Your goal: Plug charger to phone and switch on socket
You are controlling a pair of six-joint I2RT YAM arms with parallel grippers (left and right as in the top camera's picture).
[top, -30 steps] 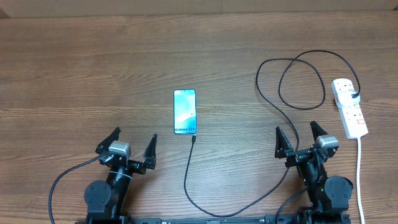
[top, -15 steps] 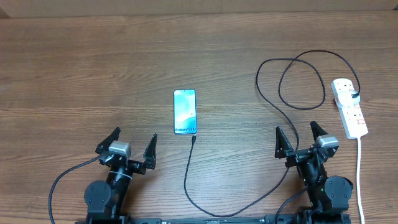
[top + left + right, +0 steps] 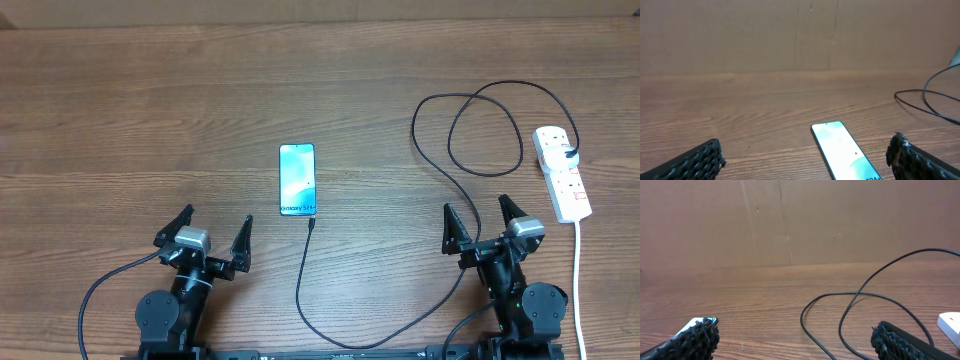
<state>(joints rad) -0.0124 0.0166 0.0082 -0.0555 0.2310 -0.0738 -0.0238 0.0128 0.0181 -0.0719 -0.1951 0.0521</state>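
- Left gripper and right gripper both gape wide, empty.
- Pinch the charger just behind its tip (right by the phone), then push in straight.

Ahead of the left gripper, the phone was cut off at its near end. Right of the right gripper, only a corner of the socket showed.

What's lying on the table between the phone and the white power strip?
Only the charger cable, looped, nearer the power strip than the phone. The overhead view shows it.
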